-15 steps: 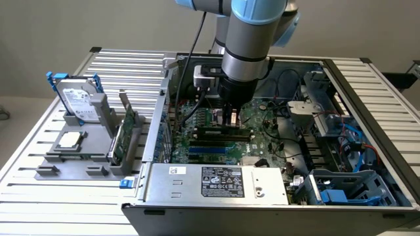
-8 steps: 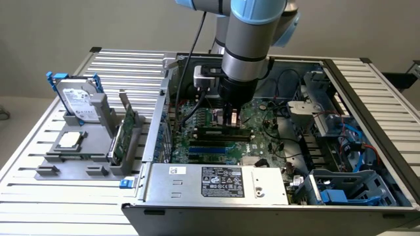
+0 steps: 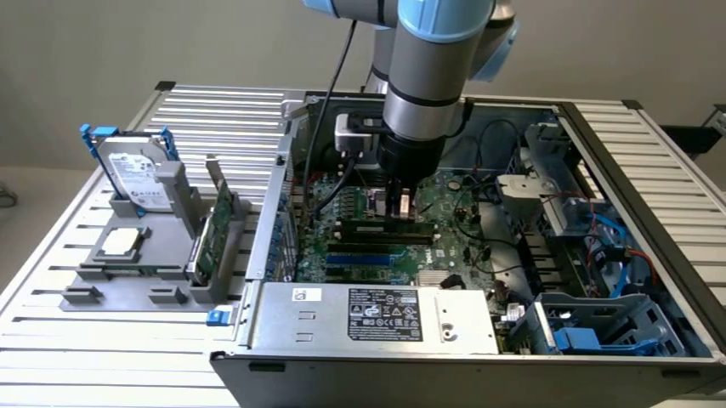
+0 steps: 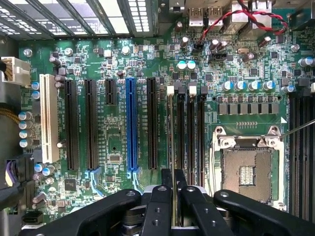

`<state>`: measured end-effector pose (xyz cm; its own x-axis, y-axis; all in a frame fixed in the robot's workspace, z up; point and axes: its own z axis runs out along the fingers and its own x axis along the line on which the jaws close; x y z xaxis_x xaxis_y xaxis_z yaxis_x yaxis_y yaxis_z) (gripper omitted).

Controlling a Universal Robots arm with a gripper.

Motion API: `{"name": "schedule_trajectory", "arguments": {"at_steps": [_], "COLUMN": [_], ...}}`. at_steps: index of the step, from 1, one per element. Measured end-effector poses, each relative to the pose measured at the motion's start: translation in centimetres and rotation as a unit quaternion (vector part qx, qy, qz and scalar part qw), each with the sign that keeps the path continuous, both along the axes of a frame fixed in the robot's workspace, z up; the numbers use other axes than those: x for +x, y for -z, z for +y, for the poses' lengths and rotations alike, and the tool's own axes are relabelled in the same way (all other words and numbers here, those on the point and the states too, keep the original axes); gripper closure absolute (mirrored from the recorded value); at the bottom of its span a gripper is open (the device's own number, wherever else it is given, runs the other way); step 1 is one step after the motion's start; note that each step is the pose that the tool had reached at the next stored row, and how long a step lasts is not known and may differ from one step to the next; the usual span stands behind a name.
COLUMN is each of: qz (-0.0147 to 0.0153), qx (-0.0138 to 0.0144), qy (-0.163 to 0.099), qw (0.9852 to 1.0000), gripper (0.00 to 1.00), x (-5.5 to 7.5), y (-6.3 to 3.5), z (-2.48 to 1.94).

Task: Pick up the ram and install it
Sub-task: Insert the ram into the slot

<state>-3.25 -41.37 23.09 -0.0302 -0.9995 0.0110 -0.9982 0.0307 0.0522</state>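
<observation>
Reaching down from twelve o'clock in the exterior view, the arm is seen inside the open computer case point(image 3: 641, 183), with the tool point(image 3: 397, 206) placed over the motherboard point(image 3: 460, 242). Its fingers point(image 4: 160, 204) are drawn nearly together, and the ram point(image 3: 380, 228) is gripped between them. The ram is held level at the memory slots point(image 4: 189, 128), at twelve o'clock of the power supply point(image 3: 375, 319); whether it is seated cannot be told. A hard drive point(image 3: 136, 174) is stood at nine o'clock of the case.
</observation>
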Motion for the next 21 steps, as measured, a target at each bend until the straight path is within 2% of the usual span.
{"name": "schedule_trajectory", "arguments": {"at_steps": [13,21], "qz": [-0.0013,-0.0013], "qx": [0.0,-0.0012], "qy": [0.0,0.0], "qw": [1.0,1.0], "gripper": [0.86,0.86], "x": [0.0,0.0], "y": [0.46,0.52], "z": [0.29,0.29]}}
